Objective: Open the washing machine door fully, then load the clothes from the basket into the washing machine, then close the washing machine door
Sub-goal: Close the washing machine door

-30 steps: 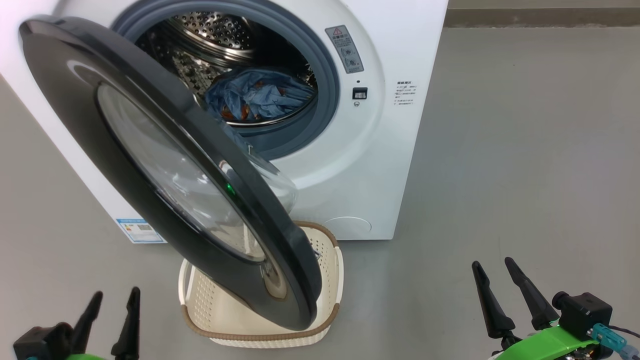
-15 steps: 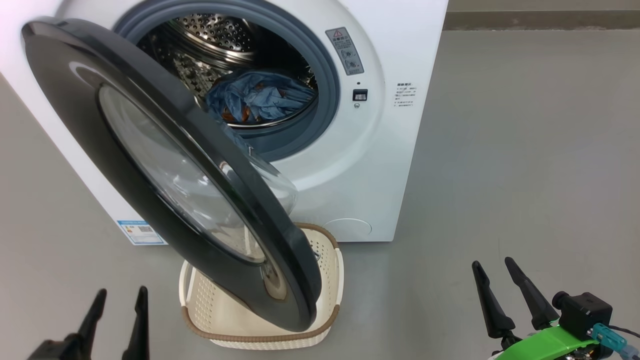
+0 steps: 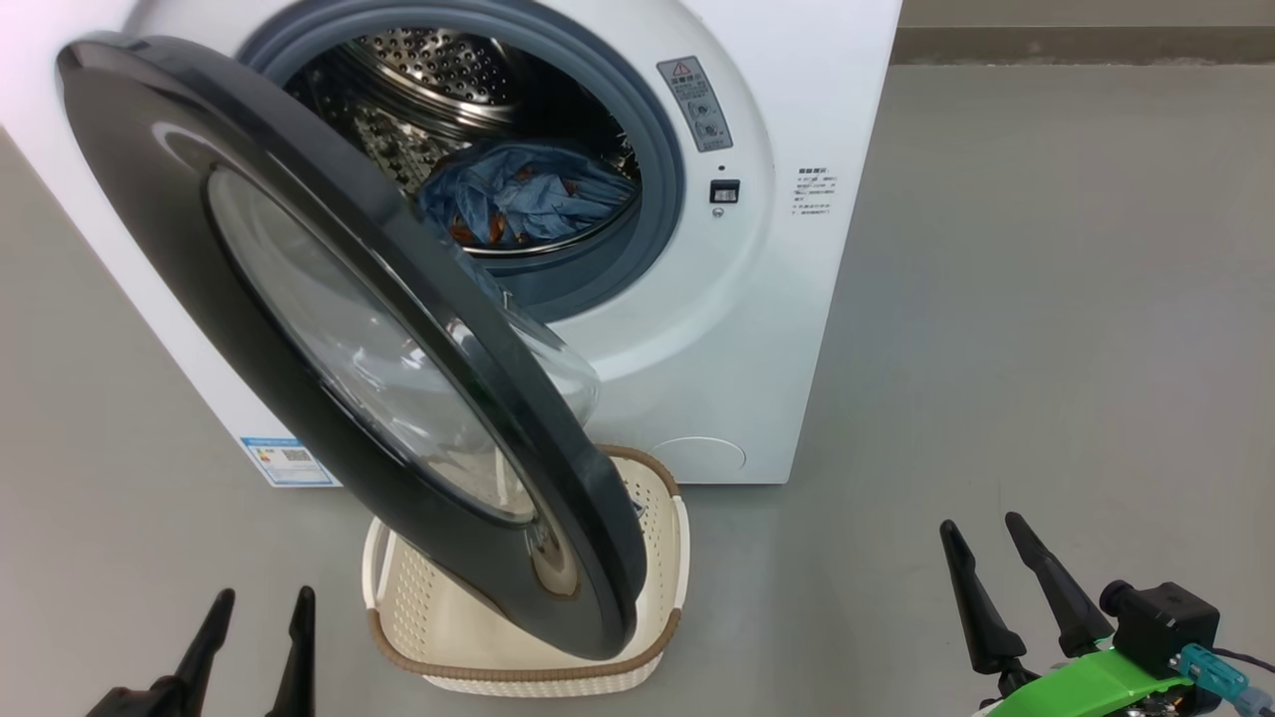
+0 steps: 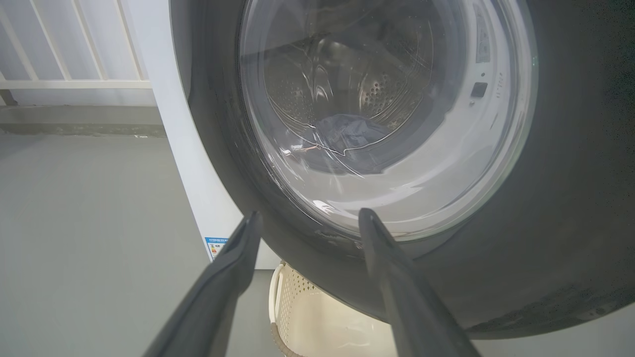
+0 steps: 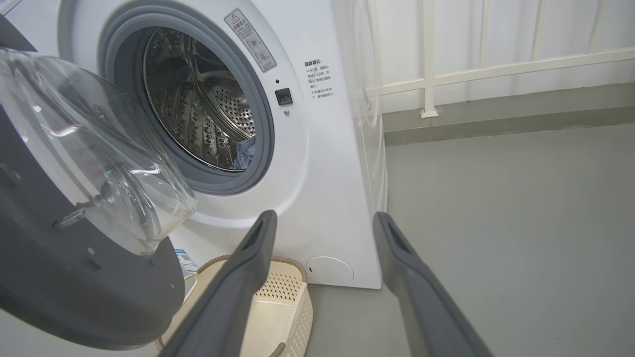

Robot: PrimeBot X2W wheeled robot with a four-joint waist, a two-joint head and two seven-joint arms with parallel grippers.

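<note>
The white washing machine [image 3: 797,90] stands ahead with its black-rimmed door [image 3: 189,289] swung out about halfway over the basket [image 3: 647,652]. Light blue clothes [image 3: 523,199] lie inside the steel drum. The cream basket shows a bare floor where visible; the door hides much of it. My left gripper [image 3: 261,605] is open at the lower left, short of the door's outer face. In the left wrist view my left gripper [image 4: 307,215] points at the door's lower rim [image 4: 570,198]. My right gripper [image 3: 981,533] is open at the lower right, above bare floor.
Grey floor [image 3: 1046,299] spreads to the right of the machine. A low ledge and white railing [image 5: 496,69] run behind it. A blue label sticker [image 3: 284,460] sits on the machine's lower left front.
My left gripper has risen and shifted right, toward the door. The head view has drifted slightly. Door, clothes, basket and right gripper stay as they were.
</note>
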